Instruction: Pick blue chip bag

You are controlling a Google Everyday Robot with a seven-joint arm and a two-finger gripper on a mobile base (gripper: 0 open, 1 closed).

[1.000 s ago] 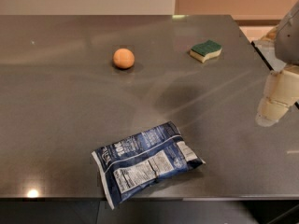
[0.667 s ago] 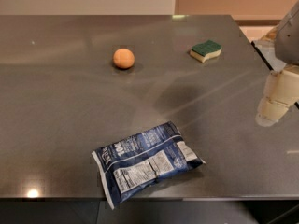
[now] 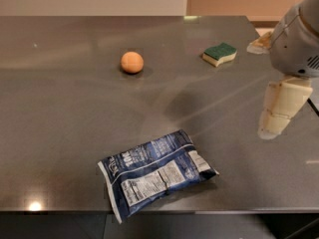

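The blue chip bag (image 3: 157,178) lies flat near the table's front edge, label side up, with a white nutrition panel and white edges. My gripper (image 3: 273,128) hangs at the right side of the view, above the table surface. It is well to the right of the bag and a little farther back, not touching it. The gripper holds nothing that I can see.
An orange ball (image 3: 132,62) sits at the back left of centre. A green and yellow sponge (image 3: 219,54) lies at the back right. The grey table (image 3: 70,123) ends just in front of the bag. The table's right edge is close to my arm.
My gripper has shifted slightly to the left, towards the bag. The bag, ball and sponge have not moved.
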